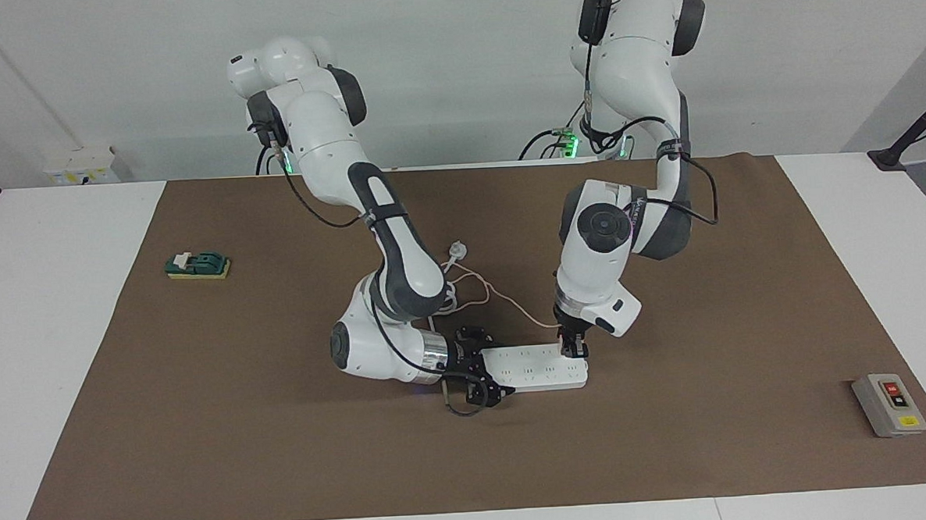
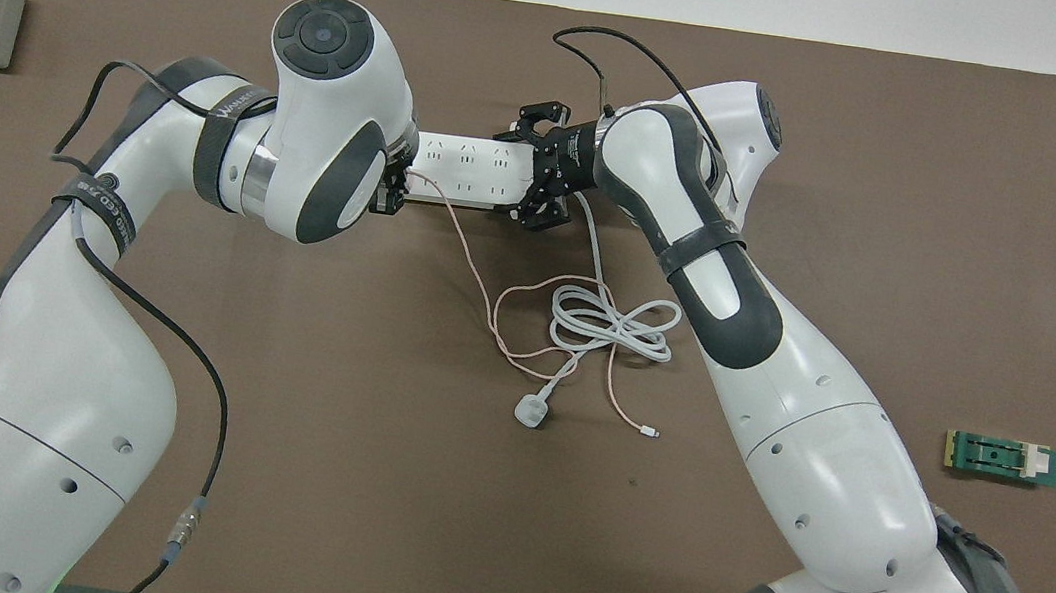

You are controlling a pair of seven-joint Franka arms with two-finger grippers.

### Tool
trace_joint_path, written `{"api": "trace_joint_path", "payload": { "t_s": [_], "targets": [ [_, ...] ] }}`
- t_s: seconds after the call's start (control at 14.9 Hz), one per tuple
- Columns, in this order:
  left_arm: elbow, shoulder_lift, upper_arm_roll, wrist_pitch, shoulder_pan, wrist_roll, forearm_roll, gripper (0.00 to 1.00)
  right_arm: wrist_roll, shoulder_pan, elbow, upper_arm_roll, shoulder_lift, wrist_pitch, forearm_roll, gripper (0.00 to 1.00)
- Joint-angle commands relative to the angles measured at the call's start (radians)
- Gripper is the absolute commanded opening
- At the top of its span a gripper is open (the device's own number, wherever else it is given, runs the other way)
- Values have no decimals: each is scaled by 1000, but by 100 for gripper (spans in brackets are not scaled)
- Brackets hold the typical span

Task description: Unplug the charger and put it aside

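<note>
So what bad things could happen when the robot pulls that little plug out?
The left gripper is shut on the charger at one end of the power strip. If the right gripper, at the strip's other end, slips, the whole strip may lift too. The thin pink cable lies tangled with the white cord, so pulling the charger away could drag that cord along.
</note>
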Motion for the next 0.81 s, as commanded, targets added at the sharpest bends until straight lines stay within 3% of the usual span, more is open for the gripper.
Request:
{"api": "trace_joint_path", "payload": {
  "t_s": [0.0, 0.74],
  "targets": [
    [23, -26, 12, -84, -12, 2, 22, 0, -94, 22, -34, -3, 5, 40, 22, 22],
    [31, -71, 7, -129, -12, 64, 11, 0, -92, 22, -34, -3, 5, 41, 24, 23]
  ]
}}
